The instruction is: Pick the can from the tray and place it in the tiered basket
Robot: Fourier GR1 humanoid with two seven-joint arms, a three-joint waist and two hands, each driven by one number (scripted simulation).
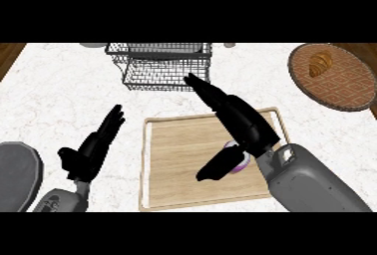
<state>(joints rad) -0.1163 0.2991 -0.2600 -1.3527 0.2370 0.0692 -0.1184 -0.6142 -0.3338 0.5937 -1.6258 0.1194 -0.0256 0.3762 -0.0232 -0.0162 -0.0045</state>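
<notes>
Marble counter (66, 99); tray (177, 149) holds a seemingly purple-and-white can (237, 162), mostly hidden.

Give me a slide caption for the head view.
Open right robot hand over purple can on wooden tray, black wire basket beyond.

Purple-and-white can (237, 162), seemingly on its side, on wooden tray (184, 164); wire tiered basket (162, 67) beyond.
</notes>
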